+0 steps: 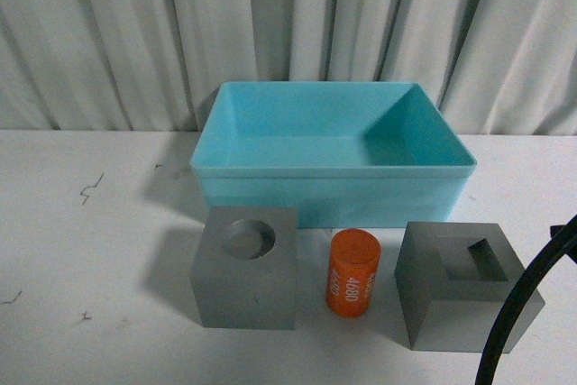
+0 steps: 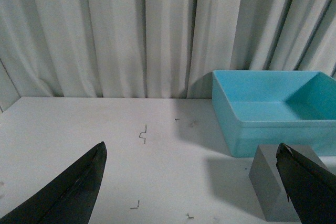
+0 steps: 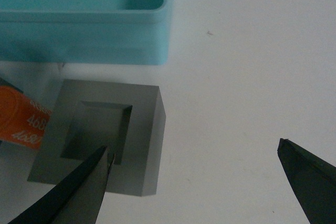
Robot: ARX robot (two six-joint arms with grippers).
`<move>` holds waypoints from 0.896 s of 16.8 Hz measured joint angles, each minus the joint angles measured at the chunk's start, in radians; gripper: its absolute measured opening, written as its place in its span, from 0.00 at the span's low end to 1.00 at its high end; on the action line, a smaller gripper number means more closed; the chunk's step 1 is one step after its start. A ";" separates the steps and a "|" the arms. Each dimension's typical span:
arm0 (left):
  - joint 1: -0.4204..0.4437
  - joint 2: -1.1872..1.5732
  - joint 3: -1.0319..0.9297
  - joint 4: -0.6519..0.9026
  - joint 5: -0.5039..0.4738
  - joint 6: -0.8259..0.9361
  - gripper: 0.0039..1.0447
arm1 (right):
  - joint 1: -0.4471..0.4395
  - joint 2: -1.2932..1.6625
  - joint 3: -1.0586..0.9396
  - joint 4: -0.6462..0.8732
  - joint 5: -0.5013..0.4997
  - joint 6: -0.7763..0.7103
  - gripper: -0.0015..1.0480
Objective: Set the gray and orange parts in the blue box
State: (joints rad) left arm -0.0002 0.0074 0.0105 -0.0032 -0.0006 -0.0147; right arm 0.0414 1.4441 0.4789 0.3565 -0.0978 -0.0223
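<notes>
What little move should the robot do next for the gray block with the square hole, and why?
Probably slide the right gripper sideways until the gray block sits between its fingers, before lowering. The gripper is open, but one finger hangs over the block's hole and the other over bare table, so it is off-centre. The block is not yet in the blue box.
</notes>
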 joint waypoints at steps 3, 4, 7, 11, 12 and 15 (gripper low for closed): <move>0.000 0.000 0.000 0.000 0.000 0.000 0.94 | 0.039 0.119 0.061 0.042 0.026 0.046 0.94; 0.000 0.000 0.000 0.000 0.000 0.000 0.94 | 0.053 0.180 0.084 0.050 0.043 0.072 0.94; 0.000 0.000 0.000 0.000 0.000 0.000 0.94 | 0.086 0.275 0.134 0.063 0.074 0.095 0.94; 0.000 0.000 0.000 0.000 0.000 0.000 0.94 | 0.119 0.330 0.145 0.057 0.100 0.138 0.94; 0.000 0.000 0.000 0.000 0.000 0.000 0.94 | 0.124 0.342 0.145 0.055 0.106 0.153 0.94; 0.000 0.000 0.000 0.000 0.000 0.000 0.94 | 0.136 0.362 0.148 0.058 0.122 0.214 0.75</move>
State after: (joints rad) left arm -0.0002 0.0074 0.0105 -0.0036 -0.0006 -0.0147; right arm 0.1776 1.8057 0.6273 0.4141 0.0246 0.1917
